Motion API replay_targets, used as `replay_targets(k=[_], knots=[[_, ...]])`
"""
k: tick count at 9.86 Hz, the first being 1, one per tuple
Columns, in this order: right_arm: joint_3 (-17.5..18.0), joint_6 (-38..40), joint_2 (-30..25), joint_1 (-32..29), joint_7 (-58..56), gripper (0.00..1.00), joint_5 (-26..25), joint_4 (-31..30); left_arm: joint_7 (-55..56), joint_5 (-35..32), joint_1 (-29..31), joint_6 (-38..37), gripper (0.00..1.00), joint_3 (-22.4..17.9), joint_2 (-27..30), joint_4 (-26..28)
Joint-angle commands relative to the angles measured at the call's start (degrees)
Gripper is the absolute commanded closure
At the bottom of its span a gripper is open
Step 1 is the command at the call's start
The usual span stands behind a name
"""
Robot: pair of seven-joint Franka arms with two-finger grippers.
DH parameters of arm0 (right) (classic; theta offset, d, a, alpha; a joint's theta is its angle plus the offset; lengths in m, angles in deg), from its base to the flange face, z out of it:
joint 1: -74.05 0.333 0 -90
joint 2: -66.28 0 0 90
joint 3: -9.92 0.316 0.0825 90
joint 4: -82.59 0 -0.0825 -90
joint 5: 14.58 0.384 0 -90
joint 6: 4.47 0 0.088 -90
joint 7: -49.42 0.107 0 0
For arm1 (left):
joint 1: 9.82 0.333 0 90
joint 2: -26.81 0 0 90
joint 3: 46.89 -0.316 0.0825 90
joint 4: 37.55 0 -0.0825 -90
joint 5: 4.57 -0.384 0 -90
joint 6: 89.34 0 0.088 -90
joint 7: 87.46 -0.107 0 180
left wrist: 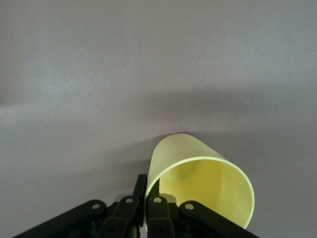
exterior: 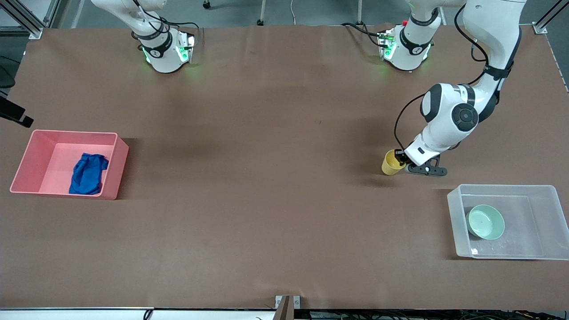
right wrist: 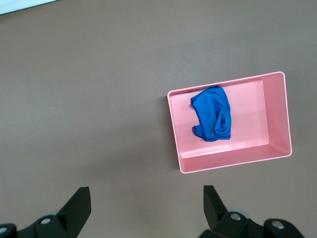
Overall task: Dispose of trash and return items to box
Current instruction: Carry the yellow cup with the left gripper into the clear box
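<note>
Front view shows us the left gripper down at the table, its fingers pinched onto the rim of the yellow cup. We take the clear box as our landmark: the cup is farther from the front camera than the box and near it, the mint-green bowl lies inside it, and the pink bin sits well apart from it, toward the right arm's end of the table, holding the blue cloth. We see the right gripper waiting high above the table (jaws spread wide, nothing between them).
</note>
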Motion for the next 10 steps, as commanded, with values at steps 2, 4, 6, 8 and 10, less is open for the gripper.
replay_targets(k=[2, 4, 6, 8, 10], knots=[[0.08, 0.38, -0.30, 0.05, -0.46, 0.00, -0.64, -0.02, -0.83, 0.02, 1.21, -3.22, 1.00, -0.18, 0.36, -5.85], [0.08, 0.38, -0.30, 0.05, -0.46, 0.00, -0.73, -0.02, -1.27, 0.02, 5.16, -10.77, 1.00, -0.18, -1.65, -17.26], [0.08, 0.38, -0.30, 0.14, -0.46, 0.00, -0.73, 0.07, -4.23, -0.07, 10.24, -20.60, 1.00, -0.36, -5.59, -30.95], [0.08, 0.20, -0.30, 0.14, -0.37, 0.00, -0.81, 0.07, -13.62, -0.16, 15.96, -29.06, 1.00, -0.44, -12.26, -44.23], [0.16, 0.37, -0.30, 0.14, -0.37, 0.00, -0.82, -0.02, -19.87, -1.47, 22.36, -29.44, 1.00, -0.62, -17.01, -47.54]])
